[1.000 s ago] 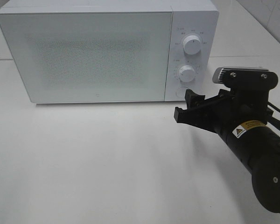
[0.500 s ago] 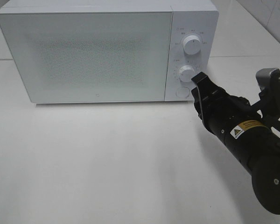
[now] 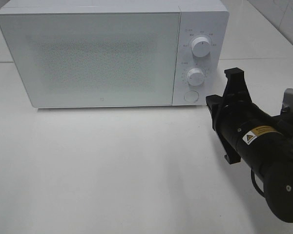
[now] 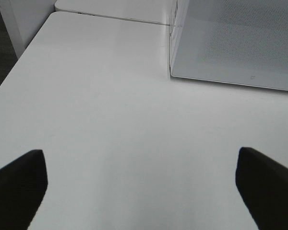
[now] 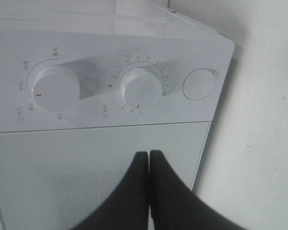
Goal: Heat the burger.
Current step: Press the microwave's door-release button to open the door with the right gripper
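The burger is out of view in every frame. The white microwave (image 3: 88,53) stands at the back of the table with its door closed, and the frosted door hides its inside. My right gripper (image 3: 211,102) is shut with nothing between its fingers, rolled on its side just right of the microwave's control panel. In the right wrist view its closed fingertips (image 5: 149,153) point at the door's edge below the lower knob (image 5: 141,88). My left gripper (image 4: 141,187) stands wide open over bare table, left of the microwave (image 4: 240,43).
The control panel carries an upper knob (image 3: 201,46), a lower knob (image 3: 196,76) and a round button (image 3: 190,96). White table (image 3: 112,165) stretches in front of the microwave. The table's left edge (image 4: 19,57) shows in the left wrist view.
My right gripper went from open to shut and rolled its wrist in place beside the control panel. The left gripper has not moved.
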Action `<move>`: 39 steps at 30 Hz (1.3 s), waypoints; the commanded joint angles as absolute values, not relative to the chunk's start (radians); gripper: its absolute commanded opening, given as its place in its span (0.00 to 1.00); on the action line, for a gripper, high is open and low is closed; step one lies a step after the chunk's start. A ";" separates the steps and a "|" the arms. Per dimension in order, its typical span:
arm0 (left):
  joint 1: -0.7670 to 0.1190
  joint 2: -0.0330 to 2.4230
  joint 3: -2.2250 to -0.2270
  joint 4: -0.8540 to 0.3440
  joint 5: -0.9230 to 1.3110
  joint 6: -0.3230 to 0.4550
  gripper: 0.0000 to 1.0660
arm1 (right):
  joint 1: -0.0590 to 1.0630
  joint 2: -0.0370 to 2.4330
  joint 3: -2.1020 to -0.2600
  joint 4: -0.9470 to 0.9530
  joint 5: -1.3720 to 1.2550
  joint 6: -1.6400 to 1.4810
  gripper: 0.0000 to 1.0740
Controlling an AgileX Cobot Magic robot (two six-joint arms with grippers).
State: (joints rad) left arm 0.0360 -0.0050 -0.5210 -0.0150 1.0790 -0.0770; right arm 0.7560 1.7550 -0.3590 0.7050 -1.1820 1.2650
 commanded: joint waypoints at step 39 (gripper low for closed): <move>0.039 -0.020 -0.520 -0.015 1.069 -0.075 0.94 | 0.595 2.065 -0.733 0.709 -0.969 1.426 0.00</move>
State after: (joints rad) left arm 0.0360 -0.0050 -0.5210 -0.0150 1.0790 -0.0770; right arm 0.6110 2.0540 -0.7090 0.7410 -0.9830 1.4300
